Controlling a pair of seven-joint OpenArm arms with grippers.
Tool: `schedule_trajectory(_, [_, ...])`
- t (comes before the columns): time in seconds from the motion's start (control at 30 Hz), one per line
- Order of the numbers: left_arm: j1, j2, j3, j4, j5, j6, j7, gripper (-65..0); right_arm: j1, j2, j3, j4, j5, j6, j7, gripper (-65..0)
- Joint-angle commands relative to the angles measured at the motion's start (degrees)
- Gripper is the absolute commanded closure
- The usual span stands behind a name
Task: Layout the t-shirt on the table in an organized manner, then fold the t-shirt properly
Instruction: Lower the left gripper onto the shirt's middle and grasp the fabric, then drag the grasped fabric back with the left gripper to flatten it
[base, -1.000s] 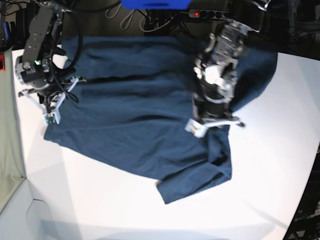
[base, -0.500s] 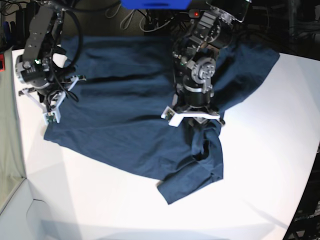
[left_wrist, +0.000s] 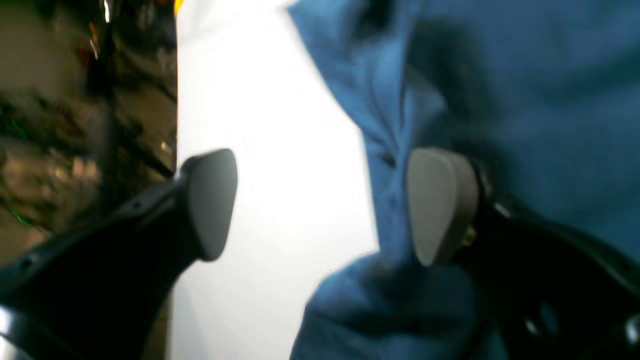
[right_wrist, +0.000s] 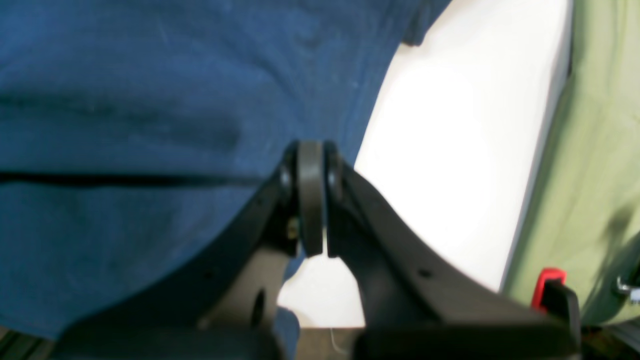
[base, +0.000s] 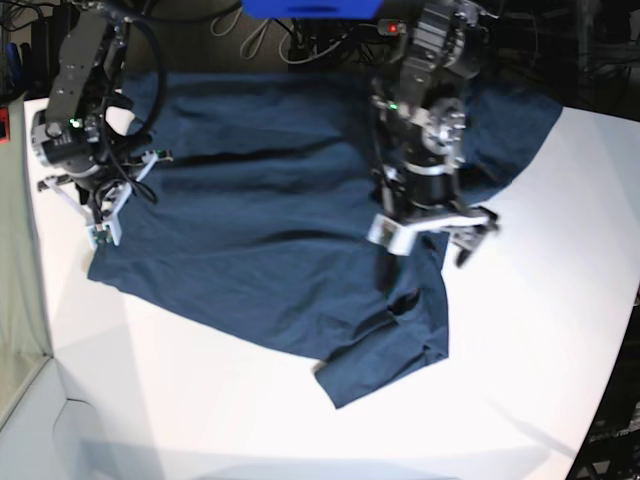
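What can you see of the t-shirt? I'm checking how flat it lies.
The t-shirt is dark navy soft cloth, spread across the white table but wrinkled, with a bunched, folded corner at its near edge. The right gripper is shut at its edge; the left gripper stands open over it, gripping nothing.

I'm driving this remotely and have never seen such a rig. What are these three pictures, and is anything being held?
One picture looks down from above; the other two come from cameras on each arm's wrist. Two robot arms work over a white table with a navy t-shirt spread on it, its near corner rumpled. The left gripper, on the overhead view's right, is open over the shirt's edge, holding nothing; its grey pads stand wide apart. The right gripper is shut at the shirt's opposite edge; whether cloth is pinched, I cannot tell.
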Motion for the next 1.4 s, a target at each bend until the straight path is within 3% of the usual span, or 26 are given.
schedule_trajectory(0.0, [0.09, 0.31, -1.94, 4.14, -2.18, 0.99, -1.48, -51.3, 0.51, 0.36, 0.0, 0.88, 0.08, -0.2, 0.97, 0.0])
schedule_trajectory(0.13, [1.76, 0.31, -11.69, 8.8, -16.07, 0.91, -1.48, -51.3, 0.43, 0.36, -1.58, 0.88, 0.08, -0.2, 0.97, 0.0])
schedule_trajectory(0.33, [5.46, -0.31, -23.91, 7.04, -36.47, 0.91, -1.48, -51.3, 0.43, 0.36, -1.94, 0.88, 0.08, -0.2, 0.97, 0.0])
schedule_trajectory(0.43, [6.16, -0.31, -29.37, 4.32, -43.67, 0.91, -1.48, -51.3, 0.51, 0.36, -1.94, 0.88, 0.08, -0.2, 0.97, 0.0])
schedule_trajectory(0.57, [5.9, -1.63, -34.46, -1.48, -50.36, 0.82, -1.48, -51.3, 0.69, 0.36, -1.94, 0.88, 0.08, -0.2, 0.97, 0.0])
schedule_trajectory(0.77, [5.63, -6.28, -32.79, -9.48, -59.67, 0.82, -1.48, -51.3, 0.51, 0.36, -2.82, 0.88, 0.08, -0.2, 0.97, 0.0])
schedule_trajectory(1.03, [6.16, -7.34, -28.05, -10.45, -60.64, 0.82, -1.57, -50.7, 0.6, 0.36, -3.17, 0.88, 0.08, -0.2, 0.97, 0.0])
schedule_trajectory(1.13, [6.95, -7.08, -27.61, -11.07, -60.73, 0.82, -1.57, -41.2, 0.69, 0.36, -3.17, 0.88, 0.08, -0.2, 0.97, 0.0])
schedule_trajectory(1.3, [6.95, -6.9, -27.61, -13.35, -61.17, 0.82, -1.57, -14.6, 0.87, 0.36, -3.17, 0.88, 0.08, -0.2, 0.97, 0.0])
schedule_trajectory(1.37, [7.04, -6.9, -27.61, -13.0, -61.17, 0.82, -1.57, -10.8, 0.95, 0.36, -3.17, 0.88, 0.08, -0.2, 0.97, 0.0])
